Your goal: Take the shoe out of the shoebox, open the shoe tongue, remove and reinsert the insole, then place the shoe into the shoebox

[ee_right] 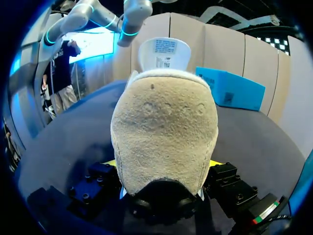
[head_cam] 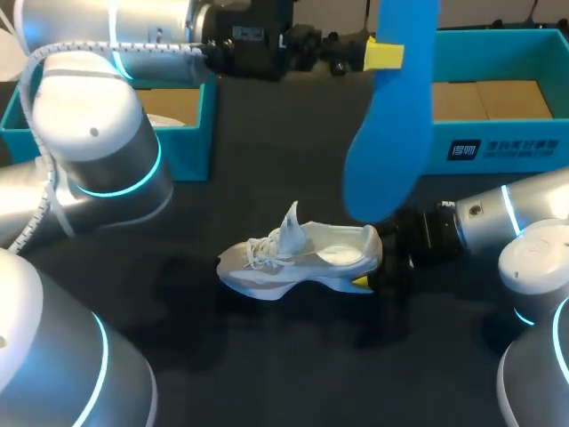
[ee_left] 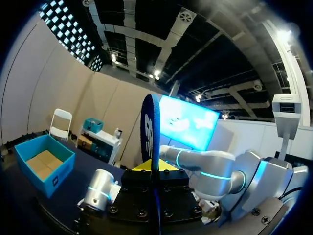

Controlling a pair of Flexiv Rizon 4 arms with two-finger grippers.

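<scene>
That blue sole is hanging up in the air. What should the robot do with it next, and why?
Probably bring the insole down toward the opening of the shoe. The left pincer holds it high above the table, the right pincer grips the shoe by the heel, and the tongue stands up, so the opening looks ready to take it.

The insole (head_cam: pixel 391 133) runs past the head view's upper edge.

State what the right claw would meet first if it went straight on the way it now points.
The shoe: the right claw grips its heel. Past the shoe, the way looks free as far as the head view shows.
</scene>
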